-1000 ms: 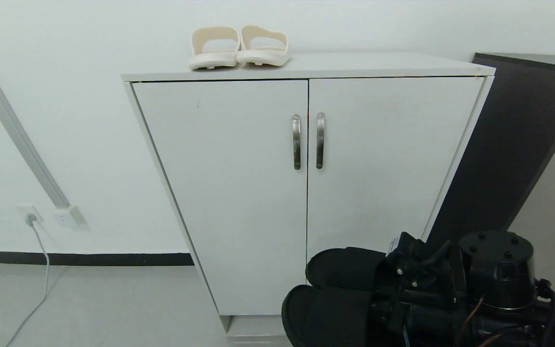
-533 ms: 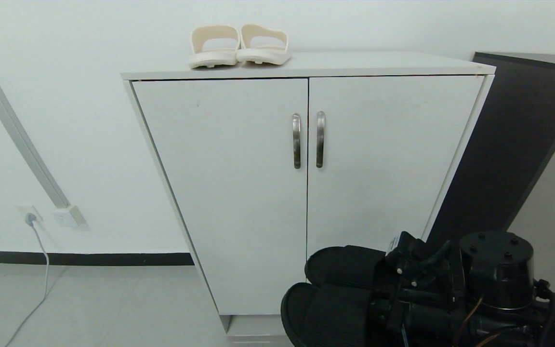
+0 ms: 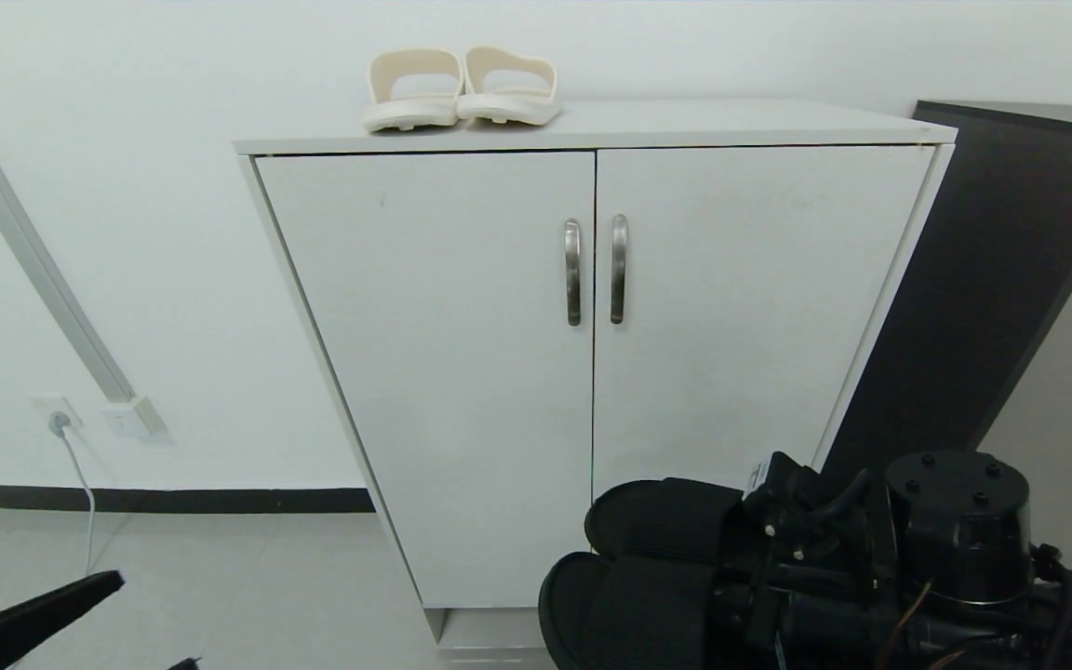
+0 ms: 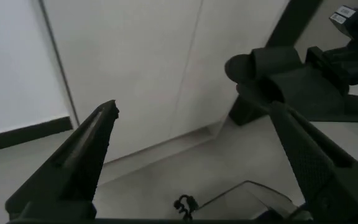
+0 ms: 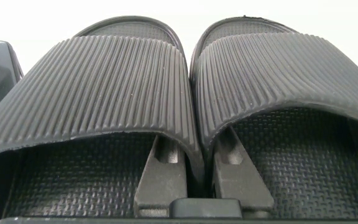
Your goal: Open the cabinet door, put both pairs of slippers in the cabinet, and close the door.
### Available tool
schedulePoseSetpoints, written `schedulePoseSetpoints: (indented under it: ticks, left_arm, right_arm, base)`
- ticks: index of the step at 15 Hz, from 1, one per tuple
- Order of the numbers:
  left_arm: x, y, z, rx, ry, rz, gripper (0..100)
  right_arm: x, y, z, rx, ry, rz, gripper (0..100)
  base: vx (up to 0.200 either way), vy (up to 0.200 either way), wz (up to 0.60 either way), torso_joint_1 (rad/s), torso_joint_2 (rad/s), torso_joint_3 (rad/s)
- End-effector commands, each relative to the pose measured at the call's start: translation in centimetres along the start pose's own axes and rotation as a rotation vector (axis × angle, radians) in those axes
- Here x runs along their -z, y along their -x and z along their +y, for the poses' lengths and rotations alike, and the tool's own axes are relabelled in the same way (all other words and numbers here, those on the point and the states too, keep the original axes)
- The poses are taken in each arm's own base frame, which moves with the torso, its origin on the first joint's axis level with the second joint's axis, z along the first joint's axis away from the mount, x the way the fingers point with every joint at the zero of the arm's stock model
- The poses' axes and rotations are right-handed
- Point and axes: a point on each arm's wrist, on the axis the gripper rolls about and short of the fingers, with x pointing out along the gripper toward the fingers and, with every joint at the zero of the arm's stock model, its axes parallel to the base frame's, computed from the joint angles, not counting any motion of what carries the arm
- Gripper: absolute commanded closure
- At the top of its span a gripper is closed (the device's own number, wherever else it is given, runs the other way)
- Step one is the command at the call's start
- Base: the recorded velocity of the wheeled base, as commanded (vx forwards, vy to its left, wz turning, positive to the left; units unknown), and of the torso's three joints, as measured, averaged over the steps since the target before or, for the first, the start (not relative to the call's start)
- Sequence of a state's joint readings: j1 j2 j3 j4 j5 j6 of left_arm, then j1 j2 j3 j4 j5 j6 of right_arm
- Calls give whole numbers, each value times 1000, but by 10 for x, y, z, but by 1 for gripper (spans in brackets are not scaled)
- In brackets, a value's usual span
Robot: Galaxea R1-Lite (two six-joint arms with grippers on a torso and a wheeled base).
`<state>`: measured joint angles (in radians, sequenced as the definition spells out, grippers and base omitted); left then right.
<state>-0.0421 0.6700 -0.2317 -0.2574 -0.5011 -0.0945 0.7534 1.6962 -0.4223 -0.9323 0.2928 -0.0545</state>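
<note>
The black slippers point(image 5: 129, 87) in the right end effector point(image 5: 197, 177) are showing matt, ribbed rubber straps and pebbled footbeds; beyond it, the smooth matt white cabinet doors point(image 3: 443, 372) are carrying shiny metal handles point(image 3: 573, 273).

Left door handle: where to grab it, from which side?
Take the left door handle at mid-length, straight from the front, fingers on either side: it is an upright bar standing off the shut door. The left gripper is open and free.
</note>
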Motion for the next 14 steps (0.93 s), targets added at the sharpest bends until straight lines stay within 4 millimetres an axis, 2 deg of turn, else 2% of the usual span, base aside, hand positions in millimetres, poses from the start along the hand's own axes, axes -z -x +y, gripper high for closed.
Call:
schedulePoseSetpoints:
  ticks: [1, 4, 7, 11, 14]
  left_arm:
    - [-13, -48, 11, 141, 33, 122, 0]
    - [-32, -80, 6, 240, -1, 104, 0]
    - [-51, -106, -16, 340, -35, 100, 0]
    - [-88, -158, -44, 395, -55, 60, 0]
    - [-103, -193, -70, 452, -36, 39, 0]
  right_arm:
    - [0, -1, 2, -9, 4, -1, 100]
    - [0, -1, 4, -16, 6, 1, 100]
    - [2, -2, 7, -28, 7, 11, 100]
    - [2, 0, 9, -34, 8, 2, 100]
    - [3, 0, 8, -32, 5, 5, 100]
  base:
    - [0, 0, 0, 0, 0, 0]
    - [0, 0, 0, 0, 0, 0]
    - [0, 0, 0, 0, 0, 0]
    - [0, 0, 0, 0, 0, 0]
    - [0, 0, 0, 0, 0, 0]
